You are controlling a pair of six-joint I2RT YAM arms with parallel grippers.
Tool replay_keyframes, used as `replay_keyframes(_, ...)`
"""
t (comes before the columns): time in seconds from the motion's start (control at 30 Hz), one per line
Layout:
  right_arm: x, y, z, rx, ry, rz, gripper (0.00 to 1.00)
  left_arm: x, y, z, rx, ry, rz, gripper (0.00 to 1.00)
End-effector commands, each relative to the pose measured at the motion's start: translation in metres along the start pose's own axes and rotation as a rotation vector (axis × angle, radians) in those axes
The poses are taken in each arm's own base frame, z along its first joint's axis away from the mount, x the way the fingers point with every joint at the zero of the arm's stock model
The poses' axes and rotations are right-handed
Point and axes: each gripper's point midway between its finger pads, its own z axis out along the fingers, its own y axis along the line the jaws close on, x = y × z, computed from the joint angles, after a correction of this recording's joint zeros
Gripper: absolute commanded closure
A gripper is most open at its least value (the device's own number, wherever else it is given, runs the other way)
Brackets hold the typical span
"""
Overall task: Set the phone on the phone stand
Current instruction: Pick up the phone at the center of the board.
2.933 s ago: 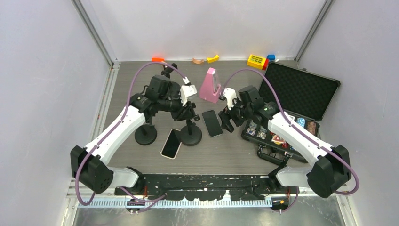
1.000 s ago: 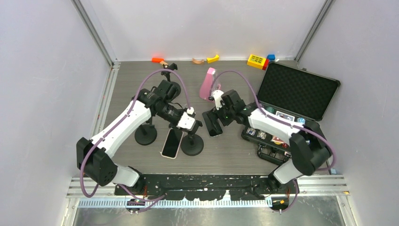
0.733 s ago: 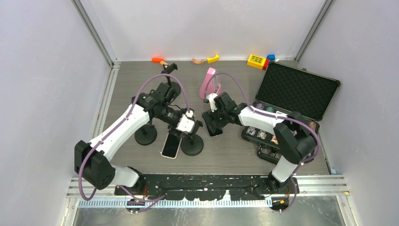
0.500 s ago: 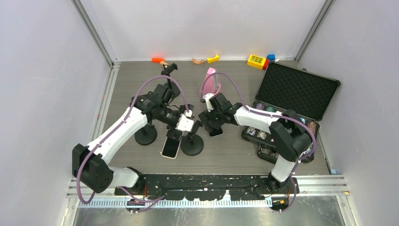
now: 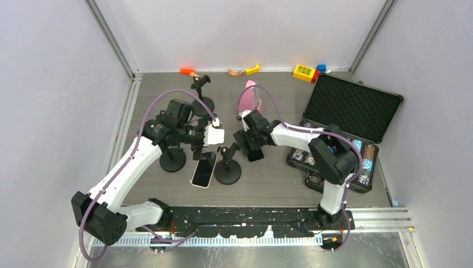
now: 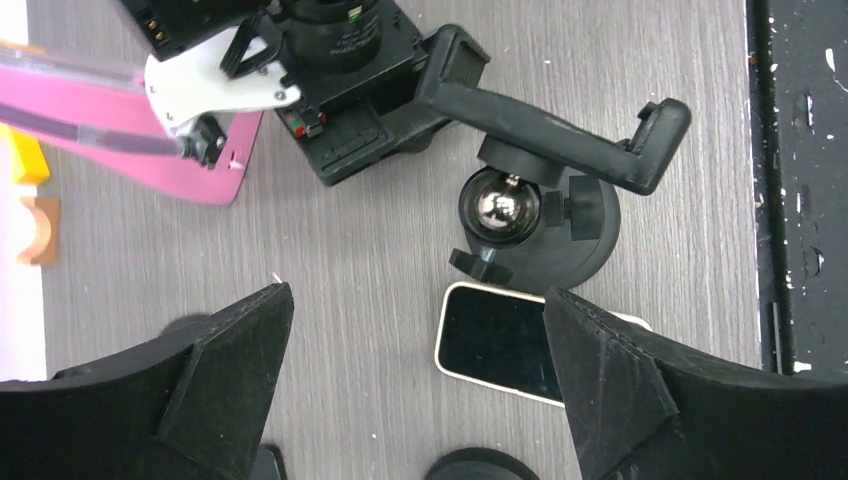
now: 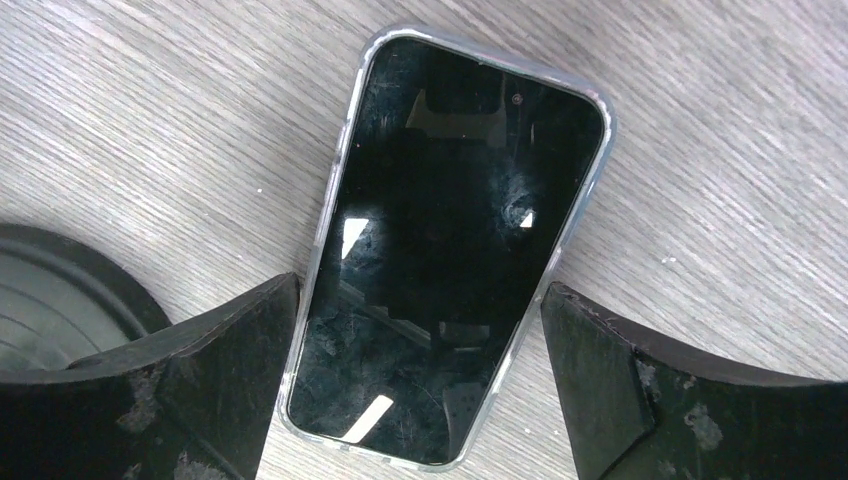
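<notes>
**A:** Checking progress: is any phone up on a stand yet?

**B:** No. On the table (image 5: 279,184), the phone stand (image 6: 540,215) sits just beyond the left gripper (image 6: 417,300), toward its right-hand finger. Its clamp cradle is bare. That gripper's jaws are spread wide with nothing between them.

**A:** And the phones?

**B:** The clear-cased phone (image 7: 450,240) lies flat, screen up, directly beneath the right gripper (image 7: 418,300). It sits in the gap between the widely parted fingers (image 7: 200,380), and I see no contact. A white-edged phone (image 6: 510,350) also lies flat, just beside the stand's base and under the left gripper.

**A:** So what's left?

**B:** Everything, I'd judge. A phone has to be gripped, lifted and seated in the cradle.
</notes>
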Motion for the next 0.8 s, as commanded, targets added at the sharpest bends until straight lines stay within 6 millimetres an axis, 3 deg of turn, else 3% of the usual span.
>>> replay_keyframes(0.0,-0.003,0.005,0.002,-0.004,0.007,0.035,0.05,-0.003,0.015,-0.009,-0.103,-0.005,-0.056,0.0)
replay_keyframes(0.13,0.009,0.003,0.006,0.004,0.05,0.028,0.08,-0.004,0.033,-0.014,-0.194,-0.02,-0.109,0.0)
replay_keyframes(0.43,0.014,-0.017,-0.005,-0.03,0.102,-0.111,0.29,0.001,0.094,-0.032,-0.51,-0.099,-0.428,0.0)
replay_keyframes(0.6,0.024,-0.017,-0.021,-0.14,0.153,-0.338,0.29,0.006,0.104,-0.038,-0.554,-0.126,-0.494,0.0)
replay_keyframes(0.77,0.035,-0.02,-0.024,-0.154,0.197,-0.403,0.29,0.012,0.115,-0.041,-0.615,-0.12,-0.538,0.0)
